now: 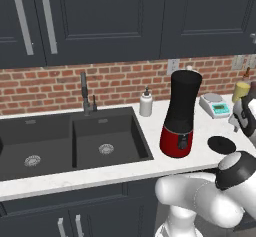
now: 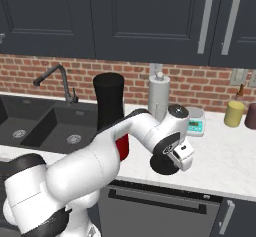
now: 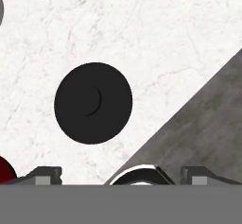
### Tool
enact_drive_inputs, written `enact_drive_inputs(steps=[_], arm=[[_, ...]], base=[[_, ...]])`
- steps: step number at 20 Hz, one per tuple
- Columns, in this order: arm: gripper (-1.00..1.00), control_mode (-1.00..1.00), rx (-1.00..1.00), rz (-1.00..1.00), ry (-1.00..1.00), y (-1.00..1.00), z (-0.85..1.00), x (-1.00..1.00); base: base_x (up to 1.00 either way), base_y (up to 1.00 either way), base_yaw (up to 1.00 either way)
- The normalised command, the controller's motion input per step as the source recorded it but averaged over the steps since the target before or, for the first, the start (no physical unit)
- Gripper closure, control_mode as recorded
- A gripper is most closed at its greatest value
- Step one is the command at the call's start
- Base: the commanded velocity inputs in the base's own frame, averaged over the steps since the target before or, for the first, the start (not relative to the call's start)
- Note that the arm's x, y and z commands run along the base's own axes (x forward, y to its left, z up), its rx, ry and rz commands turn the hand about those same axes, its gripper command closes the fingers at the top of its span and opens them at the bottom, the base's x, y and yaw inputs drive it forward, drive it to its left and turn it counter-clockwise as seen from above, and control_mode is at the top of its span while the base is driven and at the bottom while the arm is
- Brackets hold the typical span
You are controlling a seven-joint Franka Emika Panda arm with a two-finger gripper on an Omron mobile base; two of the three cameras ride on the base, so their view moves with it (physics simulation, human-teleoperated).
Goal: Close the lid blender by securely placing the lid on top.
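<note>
Lid (image 3: 93,103): flat on surface (image 3: 156,43), beside blender (image 1: 180,113). Fingers (image 3: 47,175): spread wide, empty, above lid. Risk: thin disc may slip when pinched.

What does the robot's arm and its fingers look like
The arm is glossy white, built of thick rounded segments with dark grey to black bands and caps at the joints. The hand ends in a boxy white block. The gripper has two small dark fingers with squared tips. No cables or markings show.
</note>
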Motion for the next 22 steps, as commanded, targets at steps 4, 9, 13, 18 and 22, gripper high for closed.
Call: enact_drive_inputs(steps=[4,9,13,18,22], arm=[[-1.00,-1.00,0.00,0.00,0.11,0.00,-0.13,0.28],[-1.00,-1.00,0.00,0.00,0.11,0.03,-0.17,0.27],[-1.00,-1.00,0.00,0.00,0.11,0.01,-0.26,0.22],[-1.00,-1.00,0.00,0.00,0.05,0.00,-0.36,0.15],[-1.00,-1.00,0.06,0.00,0.00,0.00,-0.33,0.10]], base=[[0.00,0.00,0.00],[0.00,0.00,0.00],[0.00,0.00,0.00],[0.00,0.00,0.00],[0.00,0.00,0.00]])
